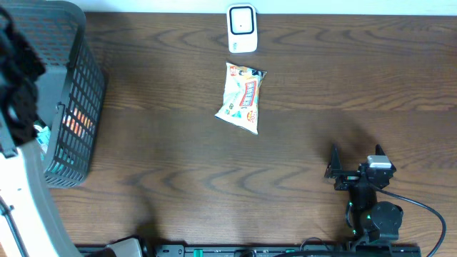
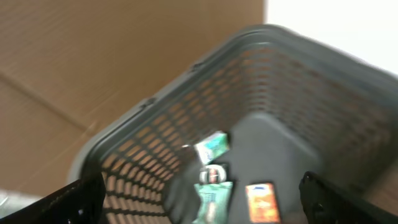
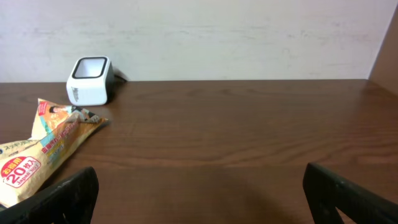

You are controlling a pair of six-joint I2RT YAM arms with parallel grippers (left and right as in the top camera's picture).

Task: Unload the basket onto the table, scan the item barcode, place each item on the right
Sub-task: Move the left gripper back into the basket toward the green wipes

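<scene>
A white and yellow snack bag [image 1: 243,97] lies flat on the dark wooden table, just in front of the white barcode scanner [image 1: 242,28] at the far edge. The right wrist view shows the bag [image 3: 43,149] at the left and the scanner [image 3: 90,79] behind it. My right gripper [image 1: 355,158] rests low at the near right, open and empty [image 3: 202,199], well away from the bag. My left arm [image 1: 16,78] hangs over the basket at the left. Its gripper [image 2: 199,208] is open above the basket's inside, holding nothing.
A dark grey mesh basket [image 1: 71,93] stands at the table's left edge. Inside it lie a green packet [image 2: 211,198], an orange packet [image 2: 261,202] and other small items. A pale wall runs behind the scanner.
</scene>
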